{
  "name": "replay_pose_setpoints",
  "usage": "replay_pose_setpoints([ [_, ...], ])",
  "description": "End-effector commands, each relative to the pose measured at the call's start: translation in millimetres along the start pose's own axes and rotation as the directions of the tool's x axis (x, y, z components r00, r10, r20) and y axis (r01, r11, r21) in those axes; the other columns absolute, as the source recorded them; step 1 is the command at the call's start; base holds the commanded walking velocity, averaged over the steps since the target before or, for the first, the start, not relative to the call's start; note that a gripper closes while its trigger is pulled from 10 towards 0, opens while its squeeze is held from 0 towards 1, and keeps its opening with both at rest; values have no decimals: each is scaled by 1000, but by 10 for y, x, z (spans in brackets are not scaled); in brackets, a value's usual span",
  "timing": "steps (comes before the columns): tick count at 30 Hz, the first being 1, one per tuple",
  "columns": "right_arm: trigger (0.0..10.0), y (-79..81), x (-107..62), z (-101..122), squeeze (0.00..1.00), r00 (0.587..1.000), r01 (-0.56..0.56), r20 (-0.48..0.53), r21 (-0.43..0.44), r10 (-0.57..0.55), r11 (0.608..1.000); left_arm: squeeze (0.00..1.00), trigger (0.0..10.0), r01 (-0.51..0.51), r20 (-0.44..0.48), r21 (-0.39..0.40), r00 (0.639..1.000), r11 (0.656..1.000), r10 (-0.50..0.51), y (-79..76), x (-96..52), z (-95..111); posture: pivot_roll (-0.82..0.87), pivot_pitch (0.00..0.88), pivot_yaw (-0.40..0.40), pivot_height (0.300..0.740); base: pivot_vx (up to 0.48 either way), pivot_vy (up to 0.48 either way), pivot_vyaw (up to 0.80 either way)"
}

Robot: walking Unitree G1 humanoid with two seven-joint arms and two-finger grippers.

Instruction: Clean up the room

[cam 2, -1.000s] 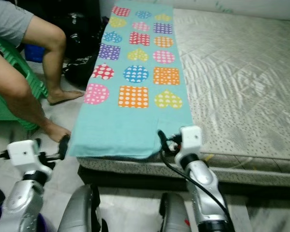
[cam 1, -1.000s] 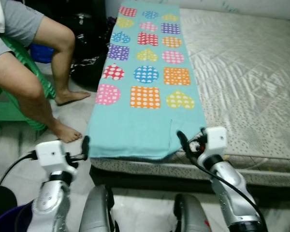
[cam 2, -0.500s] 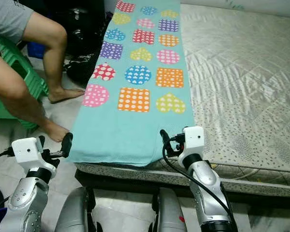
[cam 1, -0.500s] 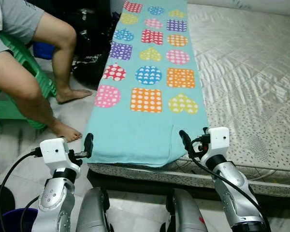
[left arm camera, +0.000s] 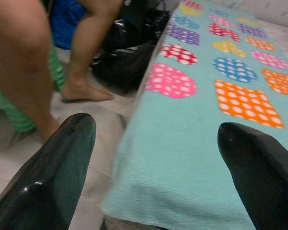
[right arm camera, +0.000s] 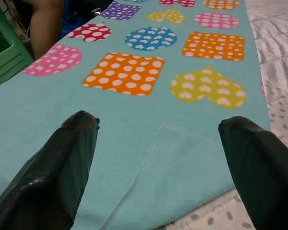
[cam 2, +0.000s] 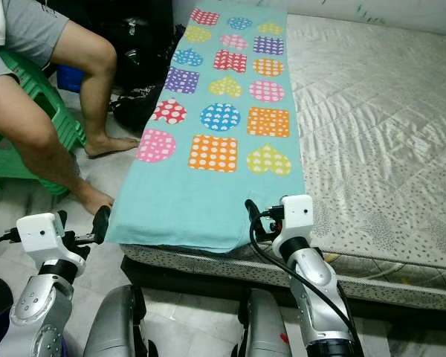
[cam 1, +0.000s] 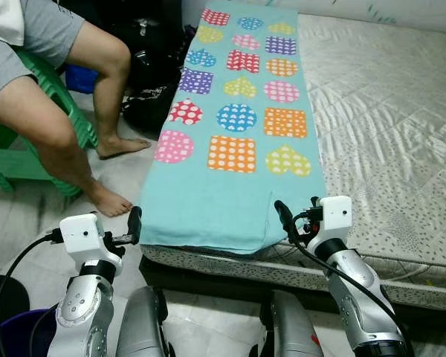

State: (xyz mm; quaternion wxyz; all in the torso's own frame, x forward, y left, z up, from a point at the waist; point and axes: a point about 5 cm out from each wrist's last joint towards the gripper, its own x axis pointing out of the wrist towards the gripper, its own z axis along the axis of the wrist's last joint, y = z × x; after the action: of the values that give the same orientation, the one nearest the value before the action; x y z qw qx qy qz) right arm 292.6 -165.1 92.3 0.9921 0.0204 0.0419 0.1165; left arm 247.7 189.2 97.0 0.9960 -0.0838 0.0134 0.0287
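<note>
A light blue blanket (cam 1: 230, 186) with coloured dotted hearts, squares and circles lies spread along the left side of a grey quilted mattress (cam 1: 386, 111), its near edge hanging over the mattress front. A small fold lies at its near right corner (right arm camera: 182, 163). My left gripper (cam 1: 134, 223) is open, held just off the blanket's near left corner. My right gripper (cam 1: 290, 219) is open at the near right corner, above the fold. Both wrist views look along open fingers (left arm camera: 62, 158) (right arm camera: 67, 158) over the blanket.
A person sits on a green plastic chair (cam 1: 37, 141) at the left, bare feet (cam 1: 108, 201) on the floor close to the blanket's left edge. Black bags (cam 1: 152, 74) lie beside the mattress. A dark bucket (cam 1: 0, 305) stands by my left arm.
The camera has shifted, so the whole scene sits slightly lower and to the right. Both grippers stay open at the blanket's near corners.
</note>
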Motion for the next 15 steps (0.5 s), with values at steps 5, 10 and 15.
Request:
replay_pose_setpoints([
  [5, 10000, -14, -29, -58, 0, 1000, 1, -27, 15, -1, 1000, 0, 10000, -9, -12, 7, 1000, 1000, 9, 4, -1, -17, -22, 141, -35, 541, 0, 0, 0],
  [10, 10000, 66, 45, -50, 0, 998, -46, -51, 8, 46, 999, 0, 10000, -9, -6, 7, 1000, 1000, 9, -12, 1, 6, 0, 145, -43, 541, 0, 0, 0],
  [15, 10000, 219, 233, 2, 0, 996, -83, -39, 16, 84, 996, 0, 10000, 6, 23, 46, 1000, 999, -7, -31, -14, 95, 28, 150, -47, 541, 0, 0, 0],
])
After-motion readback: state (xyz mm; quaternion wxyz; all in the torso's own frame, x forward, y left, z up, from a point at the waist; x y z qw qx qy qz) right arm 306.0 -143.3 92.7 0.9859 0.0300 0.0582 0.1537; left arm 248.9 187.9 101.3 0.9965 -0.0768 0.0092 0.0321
